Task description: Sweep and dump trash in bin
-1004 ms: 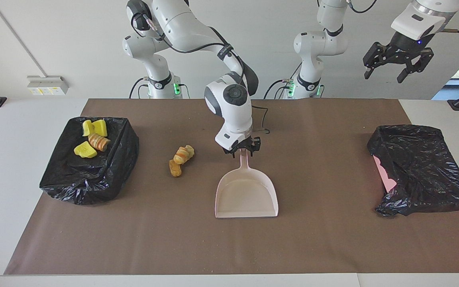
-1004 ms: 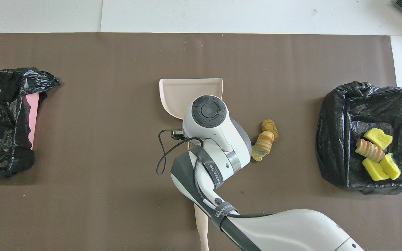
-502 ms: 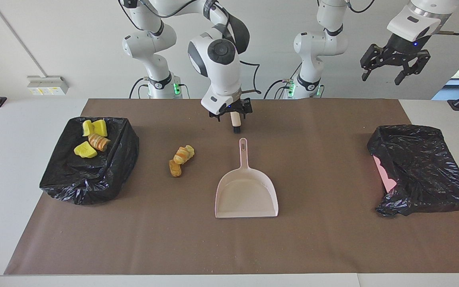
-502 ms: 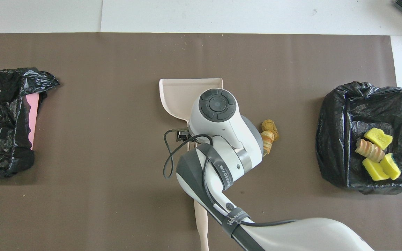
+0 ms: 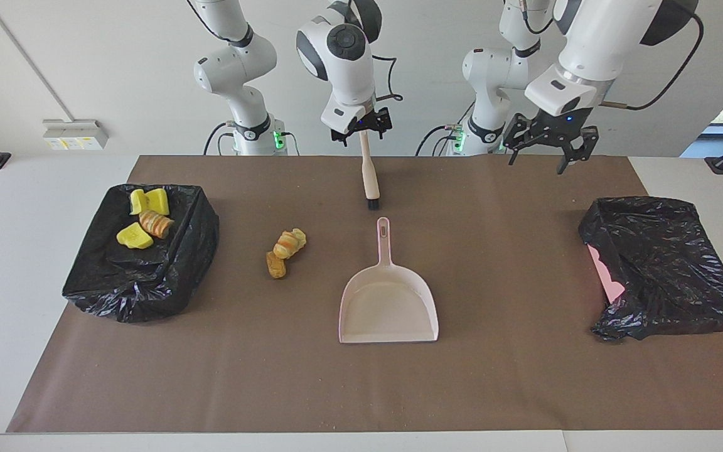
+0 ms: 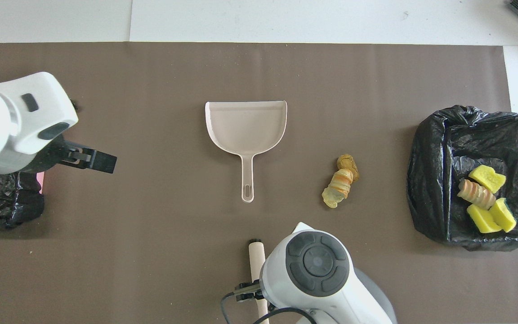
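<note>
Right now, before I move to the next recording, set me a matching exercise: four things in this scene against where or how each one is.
Things:
1. dustpan
2. brush
3. yellow chunks
4. left gripper

Places or states:
A. in the black-lined bin at the right arm's end
B. empty, mid-mat
C. open, raised over the mat by the covered bin at the left arm's end
D. lying nearer the robots than the dustpan

Pairs: 1-B, 2-D, 3-A, 4-C
</note>
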`<action>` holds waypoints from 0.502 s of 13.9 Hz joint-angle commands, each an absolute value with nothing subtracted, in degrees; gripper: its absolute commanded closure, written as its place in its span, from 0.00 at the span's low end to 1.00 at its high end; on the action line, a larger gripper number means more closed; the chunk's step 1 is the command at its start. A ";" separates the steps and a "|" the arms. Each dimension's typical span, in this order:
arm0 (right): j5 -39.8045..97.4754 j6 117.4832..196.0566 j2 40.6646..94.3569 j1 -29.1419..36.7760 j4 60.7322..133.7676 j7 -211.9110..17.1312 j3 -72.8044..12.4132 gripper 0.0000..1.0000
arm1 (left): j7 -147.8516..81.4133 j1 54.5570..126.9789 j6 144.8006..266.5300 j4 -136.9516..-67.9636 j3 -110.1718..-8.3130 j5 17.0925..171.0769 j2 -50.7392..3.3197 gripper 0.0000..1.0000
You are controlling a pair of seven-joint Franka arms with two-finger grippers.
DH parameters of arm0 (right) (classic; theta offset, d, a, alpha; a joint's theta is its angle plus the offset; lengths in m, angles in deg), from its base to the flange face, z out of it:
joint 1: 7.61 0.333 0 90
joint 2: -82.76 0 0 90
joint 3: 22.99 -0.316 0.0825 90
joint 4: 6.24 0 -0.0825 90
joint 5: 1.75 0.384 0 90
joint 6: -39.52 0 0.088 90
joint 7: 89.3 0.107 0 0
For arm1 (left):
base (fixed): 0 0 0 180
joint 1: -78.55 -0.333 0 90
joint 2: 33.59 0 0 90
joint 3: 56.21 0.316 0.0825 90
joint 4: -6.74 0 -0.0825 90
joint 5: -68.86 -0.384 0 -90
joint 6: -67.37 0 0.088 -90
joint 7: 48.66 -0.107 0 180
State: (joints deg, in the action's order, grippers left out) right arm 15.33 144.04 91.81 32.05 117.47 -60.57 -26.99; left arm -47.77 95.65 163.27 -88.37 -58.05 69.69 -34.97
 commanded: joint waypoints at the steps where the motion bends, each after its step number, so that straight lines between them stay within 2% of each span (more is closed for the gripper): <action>1: 16.97 149.71 95.16 35.62 125.49 -57.85 -26.77 0.00 | -42.70 100.60 170.36 -92.39 -57.36 69.21 -33.33 0.00; 3: 17.23 151.05 95.24 36.07 128.31 -57.14 -26.86 0.00 | -39.11 104.81 173.00 -92.84 -57.36 69.21 -30.01 0.00; 7: 18.90 162.64 93.32 41.68 135.44 -56.26 -27.39 0.00 | -27.68 112.29 183.88 -93.97 -57.36 68.95 -21.04 0.00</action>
